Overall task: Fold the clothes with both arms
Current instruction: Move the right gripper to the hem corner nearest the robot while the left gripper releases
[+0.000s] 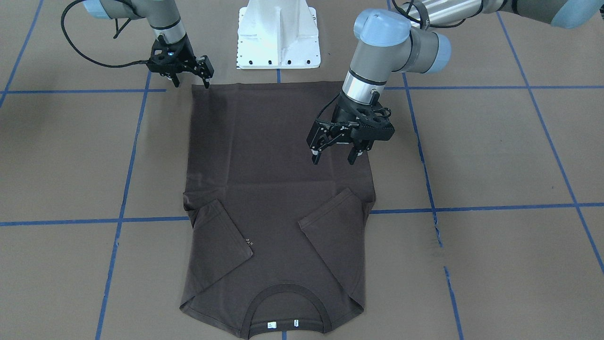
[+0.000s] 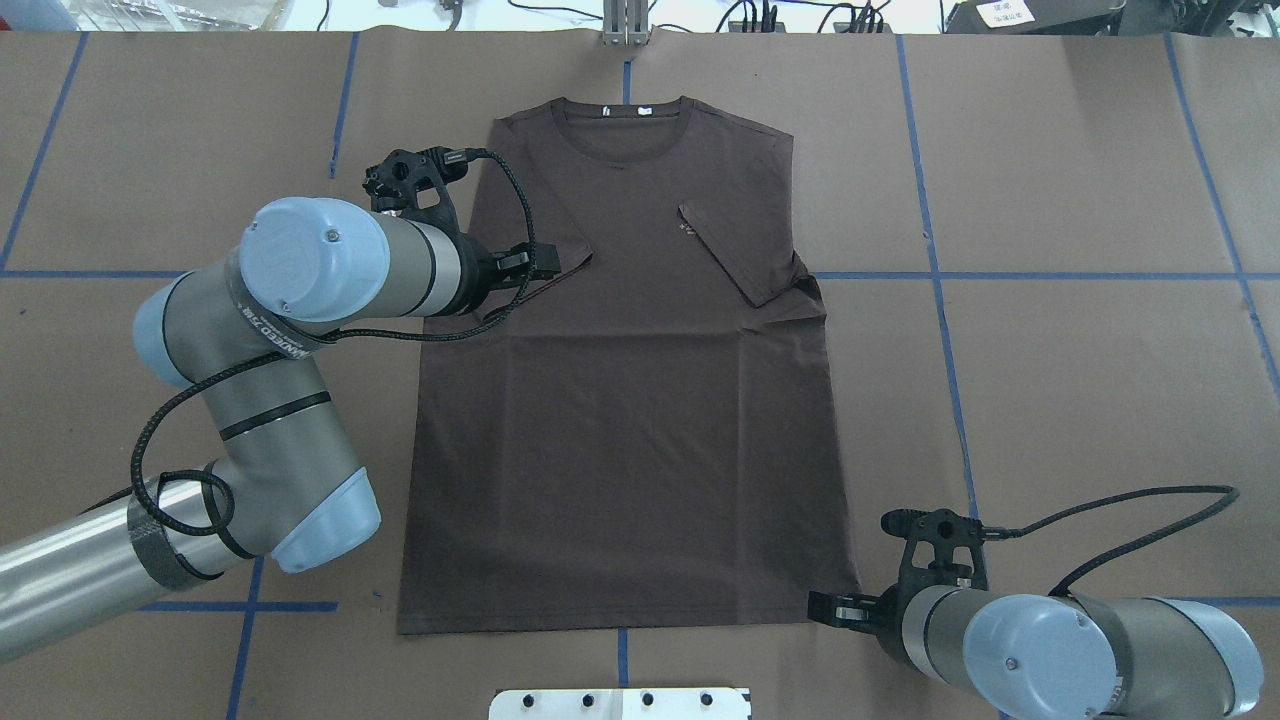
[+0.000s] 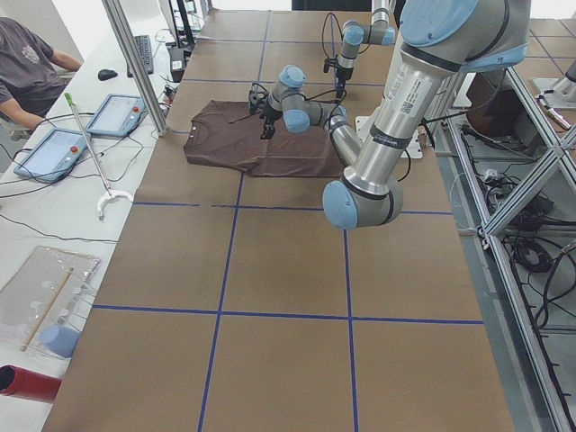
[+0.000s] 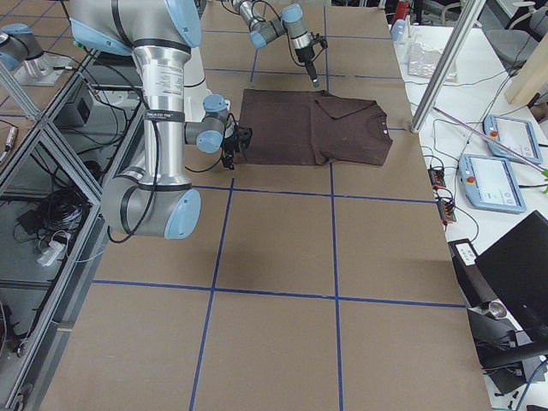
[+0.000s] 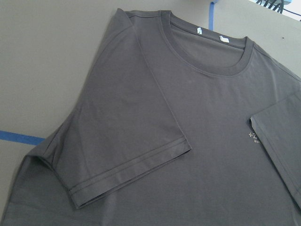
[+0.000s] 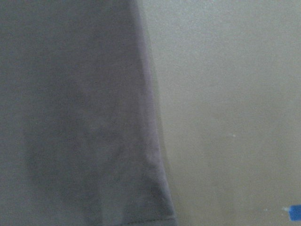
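Observation:
The dark brown T-shirt (image 1: 278, 189) lies flat on the brown table with both short sleeves folded inward onto the chest. Its collar (image 2: 625, 115) and white neck tags are on the far side from the robot. My left gripper (image 1: 333, 159) is open and empty. It hovers above the shirt's body near its left side, just robot-side of the folded sleeve (image 5: 131, 155). My right gripper (image 1: 191, 85) is open and empty, low at the hem's right corner (image 6: 150, 207). It also shows in the overhead view (image 2: 835, 608).
The white pedestal base (image 1: 278, 38) stands just behind the hem. Blue tape lines (image 1: 127, 165) cross the table. In the exterior left view, tablets (image 3: 54, 148), a white reach stick (image 3: 94, 166) and a seated person (image 3: 27, 63) are along the table's far side.

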Controlling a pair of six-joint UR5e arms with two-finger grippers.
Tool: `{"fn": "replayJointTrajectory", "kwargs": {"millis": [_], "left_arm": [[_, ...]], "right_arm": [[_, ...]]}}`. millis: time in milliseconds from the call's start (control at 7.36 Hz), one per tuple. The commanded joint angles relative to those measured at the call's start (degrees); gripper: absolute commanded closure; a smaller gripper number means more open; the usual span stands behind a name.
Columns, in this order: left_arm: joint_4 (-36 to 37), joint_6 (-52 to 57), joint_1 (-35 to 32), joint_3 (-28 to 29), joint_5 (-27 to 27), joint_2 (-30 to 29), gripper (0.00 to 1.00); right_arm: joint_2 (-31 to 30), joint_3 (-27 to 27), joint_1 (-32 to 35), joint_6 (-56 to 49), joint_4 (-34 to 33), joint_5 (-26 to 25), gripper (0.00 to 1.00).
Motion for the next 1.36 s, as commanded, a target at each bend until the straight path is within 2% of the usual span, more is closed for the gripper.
{"fn": "replayJointTrajectory", "kwargs": {"millis": [0, 408, 1223], "left_arm": [[0.0, 0.0, 0.1, 0.0, 0.0, 0.2, 0.00], [0.0, 0.0, 0.1, 0.1, 0.1, 0.3, 0.00], [0.0, 0.0, 0.1, 0.1, 0.0, 0.3, 0.03]], "right_arm": [[0.2, -0.1, -0.4, 0.0, 0.0, 0.0, 0.33], [0.2, 0.1, -0.3, -0.1, 0.0, 0.9, 0.99], [0.0, 0.7, 0.0, -0.1, 0.1, 0.8, 1.00]]}}
